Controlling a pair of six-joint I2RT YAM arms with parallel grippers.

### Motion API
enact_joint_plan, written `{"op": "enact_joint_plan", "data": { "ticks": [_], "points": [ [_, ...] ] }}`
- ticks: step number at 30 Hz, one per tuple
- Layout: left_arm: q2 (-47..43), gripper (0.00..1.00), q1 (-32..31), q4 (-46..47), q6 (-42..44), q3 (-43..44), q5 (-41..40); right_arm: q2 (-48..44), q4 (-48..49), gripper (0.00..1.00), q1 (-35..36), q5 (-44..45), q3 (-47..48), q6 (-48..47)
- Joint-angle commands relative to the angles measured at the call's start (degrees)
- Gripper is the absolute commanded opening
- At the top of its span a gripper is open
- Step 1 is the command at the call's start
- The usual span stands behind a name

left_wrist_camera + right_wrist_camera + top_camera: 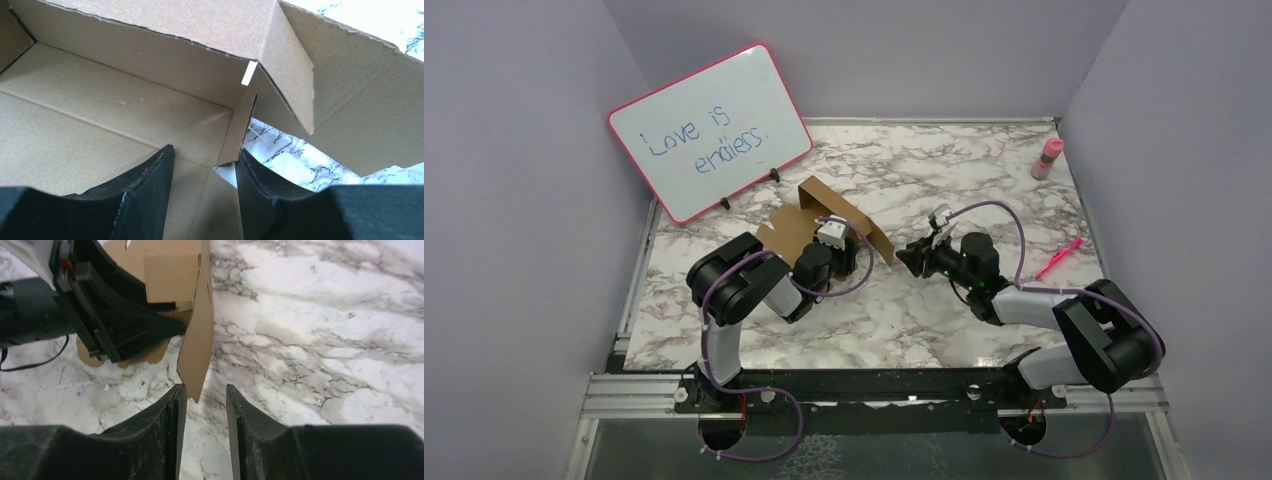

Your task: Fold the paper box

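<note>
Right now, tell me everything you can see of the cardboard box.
The box is plain brown corrugated cardboard, unmarked and only half folded. Its base lies flat on the marble table, a long wall stands up, and one flap juts toward the right gripper, whose open jaws sit just short of its tip. The left gripper reaches inside, open, one jaw either side of a short corner tab.

paper box (pixel 792 232) partly under left hand (pixel 856 255), cropped in wrist cams
</note>
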Motion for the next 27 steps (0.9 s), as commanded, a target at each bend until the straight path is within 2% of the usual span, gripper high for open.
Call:
{"op": "enact_joint_plan", "data": {
  "ticks": [1,6,11,19,23,27],
  "points": [
    [1.2,0.49,0.6,1.8,-1.9,-1.1,2.4,-5.3,-1.8,0.4,0.2,7.6,2.1,0.8],
    [1.9,0.49,1.2,2.1,-2.9,-1.3,3.0,-5.5,-6.7,0.41,-0.8,12.7,7.2,-0.8],
    [2.4,0.48,2.0,2.4,-4.1,-1.4,4.9,2.6,-11.4,0.4,-1.4,16.7,12.9,-2.4],
    [3.1,0.45,3.1,2.8,-5.6,-1.6,7.4,12.8,-15.1,0.4,-1.3,1.1,21.1,-7.1],
    [3.5,0.45,3.3,2.9,-6.0,-1.6,7.9,15.7,-13.2,0.41,-0.6,-6.7,22.0,-6.6],
    [4.1,0.45,3.4,2.9,-6.2,-1.4,8.6,17.4,-9.6,0.44,-0.1,-10.4,21.7,-5.4]
  ]
}}
